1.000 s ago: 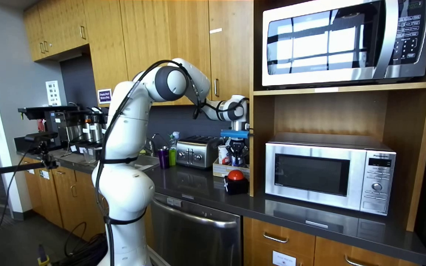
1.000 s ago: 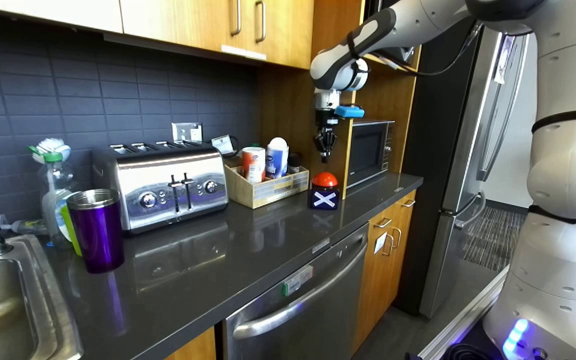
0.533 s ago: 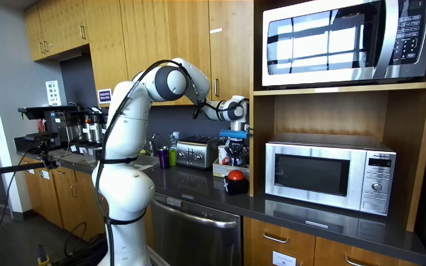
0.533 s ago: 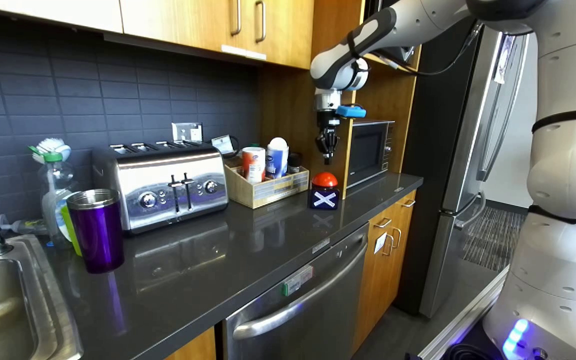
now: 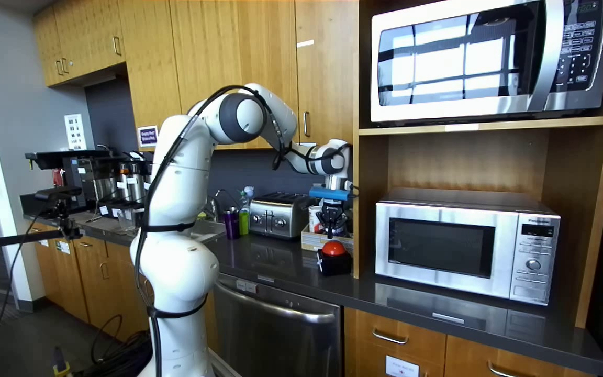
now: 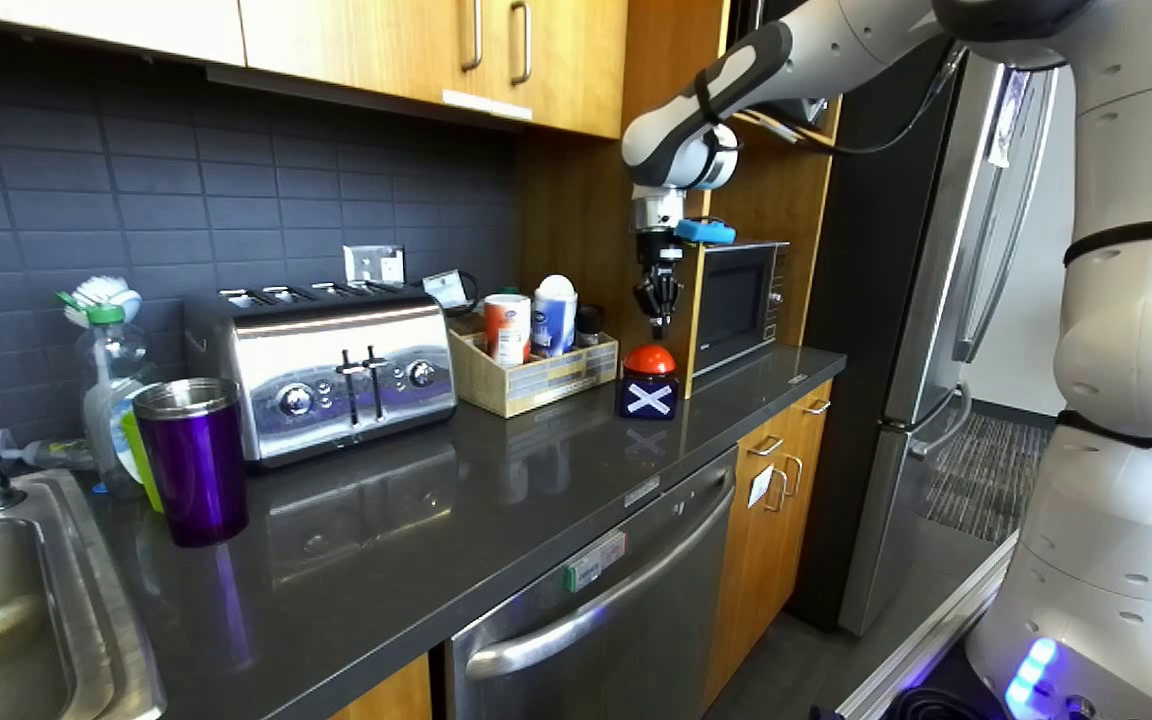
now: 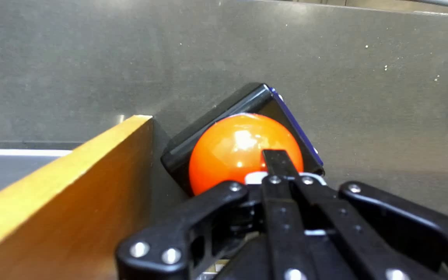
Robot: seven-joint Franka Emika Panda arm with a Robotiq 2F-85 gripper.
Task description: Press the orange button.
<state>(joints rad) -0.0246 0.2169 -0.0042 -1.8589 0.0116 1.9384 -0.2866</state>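
The orange button is a red-orange dome (image 5: 334, 248) on a black box base, standing on the dark counter. It also shows in an exterior view (image 6: 649, 359), where a white X marks the base, and in the wrist view (image 7: 224, 151). My gripper (image 6: 658, 332) points straight down just above the dome, with a small gap in that view. In the wrist view my gripper (image 7: 277, 155) has its fingers together with nothing between them. The fingertips overlap the right part of the dome there and hide some of it.
A wooden cabinet panel (image 7: 103, 175) stands close beside the button. A wooden tray (image 6: 561, 378) with canisters lies behind it. A silver toaster (image 6: 346, 370), a purple tumbler (image 6: 194, 465) and a silver microwave (image 5: 453, 246) also stand on the counter.
My gripper has come down toward the dome. It has shifted slightly sideways, and the gap to the button is smaller. The button and other objects have not moved.
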